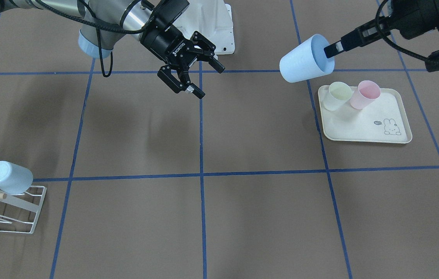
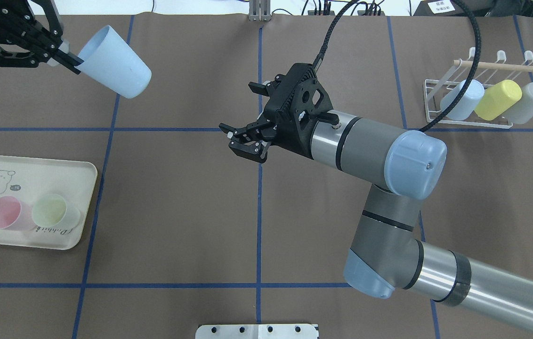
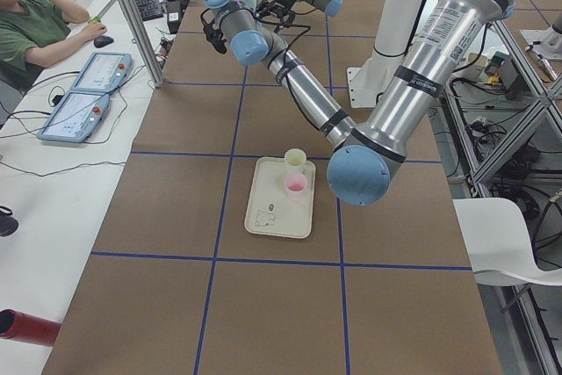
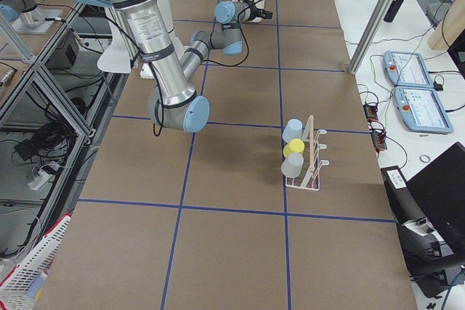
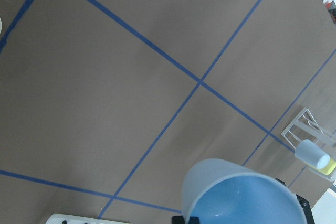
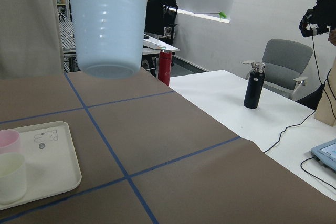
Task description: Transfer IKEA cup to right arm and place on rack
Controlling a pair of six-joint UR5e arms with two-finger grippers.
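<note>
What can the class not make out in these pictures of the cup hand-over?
1. White wire rack: front-facing view, cut off by the left edge, so its cup count is unclear.
2. Left tool, its grip on the pale blue plastic cup: left wrist view, the cup hides nearly all of it.

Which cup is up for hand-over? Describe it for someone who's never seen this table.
Find the cream rabbit tray on the robot's left side. There the left arm's tool holds a pale blue cup by its rim, tilted in the air. It is the only cup held aloft: the pink cup and green cup stand on the tray, a second blue cup sits on the rack.
</note>
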